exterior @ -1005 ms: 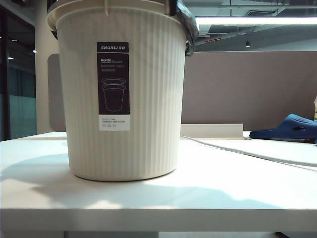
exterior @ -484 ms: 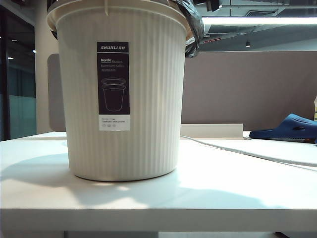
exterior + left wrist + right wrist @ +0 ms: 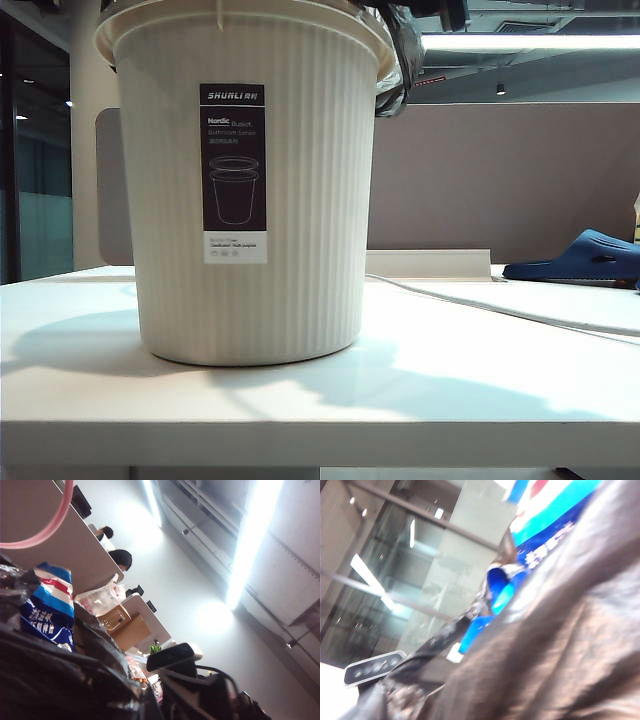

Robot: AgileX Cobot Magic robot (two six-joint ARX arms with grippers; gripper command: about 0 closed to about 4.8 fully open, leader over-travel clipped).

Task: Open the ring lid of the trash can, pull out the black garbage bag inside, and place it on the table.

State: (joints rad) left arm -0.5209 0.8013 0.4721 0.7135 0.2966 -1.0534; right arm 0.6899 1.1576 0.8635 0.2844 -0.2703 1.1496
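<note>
**Desk:** Where is the trash can?

**Me:** The trash can [image 3: 250, 190] stands upright on the table [image 3: 420, 400], on the left half, with its label facing my exterior camera. The black garbage bag [image 3: 398, 60] is inside it, and a glossy fold spills over the can's right rim. On the left wrist camera I see the bag's [image 3: 55, 680] crinkled top close up, with a blue, white and red snack packet [image 3: 47, 605] lying in it. The ring lid [image 3: 50, 525] shows there as a pink arc, clear of the bag.

**Desk:** And the left jaws?

**Me:** The left jaws are clenched, and they show at the bottom of my left wrist view. I cannot tell whether they hold anything. Their camera sits low at the can's mouth, looking across the bag.

**Desk:** And the right jaws?

**Me:** The right arm [image 3: 447, 12] shows as a dark piece at the very top of the exterior view, just above the spilled fold. On its wrist camera the bag [image 3: 560, 645] fills most of the frame, blurred, and only one finger [image 3: 372, 668] shows at the edge. I cannot tell whether the right jaws are released or grasping.

**Desk:** Anything else on the table?

**Me:** A blue slipper [image 3: 585, 255] lies far right, well apart from the can, and a white cable [image 3: 500, 310] runs across the top.
</note>
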